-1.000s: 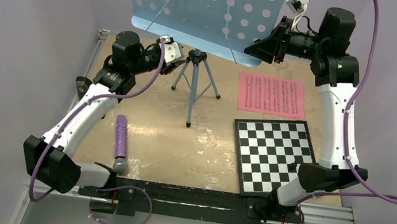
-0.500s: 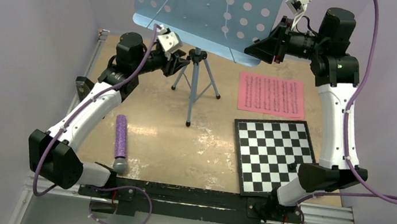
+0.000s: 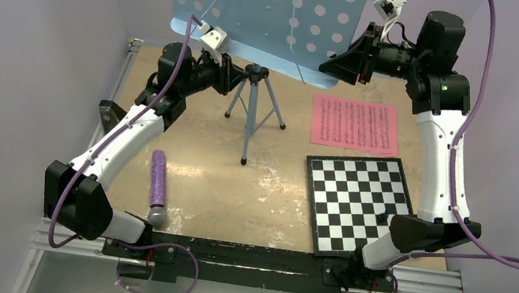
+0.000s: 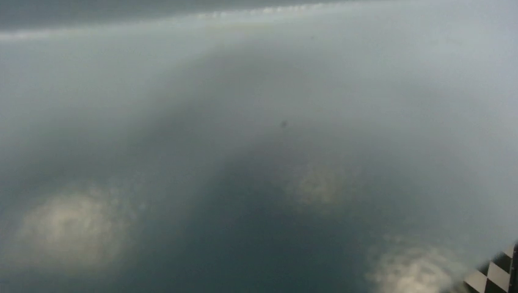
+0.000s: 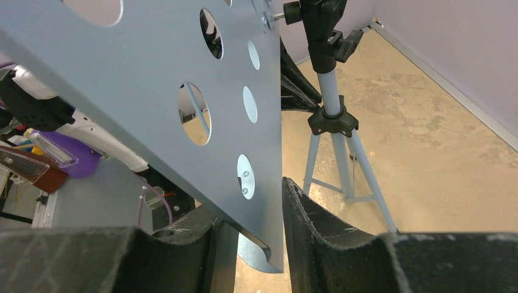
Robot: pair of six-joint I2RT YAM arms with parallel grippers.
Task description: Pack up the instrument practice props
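Purple mic lies at lower left. Above it, the left gripper sits against the stand, just under the perforated desk. Its wrist view is all blur, but it is only slightly open and closing. At upper right, the right gripper pinches the desk's lower edge. Pink pages lie flat beside the tripod. Folding the stand seems the step in hand, and next the left likely needs a firm hold on the neck.
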